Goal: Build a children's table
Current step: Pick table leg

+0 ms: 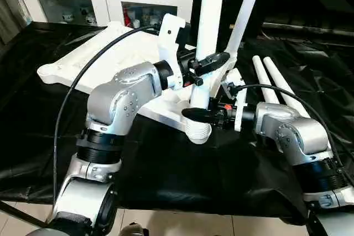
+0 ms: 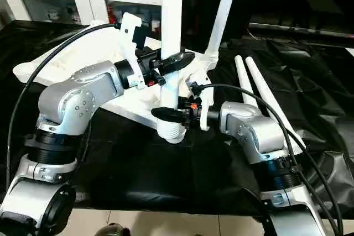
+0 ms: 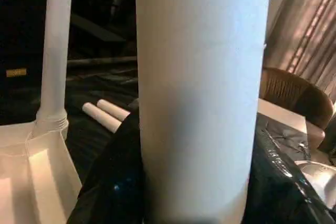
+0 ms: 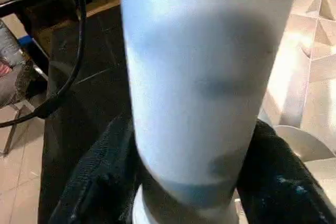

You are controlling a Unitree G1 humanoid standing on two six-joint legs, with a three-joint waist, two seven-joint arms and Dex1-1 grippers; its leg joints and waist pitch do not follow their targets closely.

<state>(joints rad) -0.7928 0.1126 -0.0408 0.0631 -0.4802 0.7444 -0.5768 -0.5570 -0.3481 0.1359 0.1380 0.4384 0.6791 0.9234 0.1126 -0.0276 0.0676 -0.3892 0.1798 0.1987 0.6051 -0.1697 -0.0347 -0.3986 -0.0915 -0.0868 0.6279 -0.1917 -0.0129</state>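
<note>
Children's table top (image 1: 105, 59), white, ribbed underside up, lies on the black-covered work table (image 1: 33, 131) toward its far-left corner. One leg (image 1: 243, 12) stands in a far socket; another leg (image 1: 209, 20) stands upright at the near corner socket, clamped by left gripper (image 1: 207, 63) above and right gripper (image 1: 199, 114) below. Two spare legs (image 1: 274, 84) lie alongside, right.

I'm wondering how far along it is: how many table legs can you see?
4. One upright leg is gripped by both arms at the near corner socket, a second stands in the far corner, and two spare legs lie on the black table.
</note>
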